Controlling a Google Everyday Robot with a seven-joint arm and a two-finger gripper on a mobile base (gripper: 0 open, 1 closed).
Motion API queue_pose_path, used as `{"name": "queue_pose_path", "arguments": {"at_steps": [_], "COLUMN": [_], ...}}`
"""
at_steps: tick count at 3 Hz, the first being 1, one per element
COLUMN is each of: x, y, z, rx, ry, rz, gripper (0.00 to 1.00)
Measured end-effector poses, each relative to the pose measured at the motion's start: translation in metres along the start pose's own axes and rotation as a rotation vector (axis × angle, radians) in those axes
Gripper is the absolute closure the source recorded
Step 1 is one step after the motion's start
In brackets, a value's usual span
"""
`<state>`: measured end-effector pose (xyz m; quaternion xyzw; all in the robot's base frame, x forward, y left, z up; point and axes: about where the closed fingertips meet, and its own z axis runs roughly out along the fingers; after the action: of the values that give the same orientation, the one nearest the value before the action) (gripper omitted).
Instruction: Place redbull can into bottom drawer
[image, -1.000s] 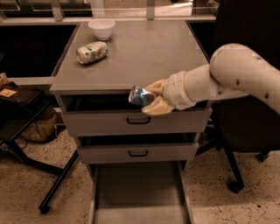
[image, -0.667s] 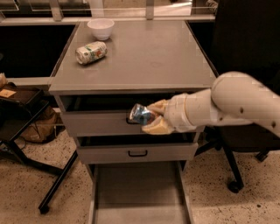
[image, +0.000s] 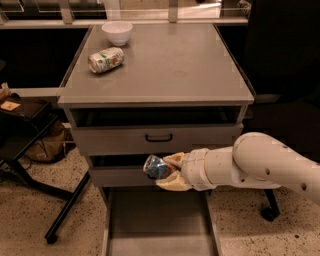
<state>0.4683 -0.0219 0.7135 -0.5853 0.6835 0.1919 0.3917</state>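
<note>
My gripper (image: 164, 172) is shut on the redbull can (image: 155, 166), a small blue-and-silver can held on its side between the tan fingers (image: 172, 183). It hangs in front of the middle drawer of the grey cabinet, above the bottom drawer (image: 157, 225). The bottom drawer is pulled out, with a flat bare grey floor and low side walls. My white arm (image: 260, 167) reaches in from the right.
On the cabinet top (image: 175, 65) lie a white-and-green can (image: 105, 59) on its side and a white bowl (image: 117, 32). The top drawer has a black handle (image: 159, 137). A black chair base (image: 35, 165) stands at the left, and another chair's wheel (image: 267, 214) at the right.
My gripper has moved down with the can, from in front of the top drawer to in front of the middle drawer, just above the open bottom drawer.
</note>
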Motion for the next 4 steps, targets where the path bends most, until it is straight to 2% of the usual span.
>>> {"name": "queue_pose_path", "arguments": {"at_steps": [1,2,3,4], "x": [0.000,0.032,0.095,0.154], "y": [0.000,0.009,0.025,0.048], "z": [0.000,0.026,0.076,0.130], "rx": [0.000,0.006,0.001,-0.019], "ry": [0.000,-0.025,-0.041,-0.052], "rz": [0.000,0.038,0.088,0.169], "gripper": [1.00,1.00,1.00,1.00]}}
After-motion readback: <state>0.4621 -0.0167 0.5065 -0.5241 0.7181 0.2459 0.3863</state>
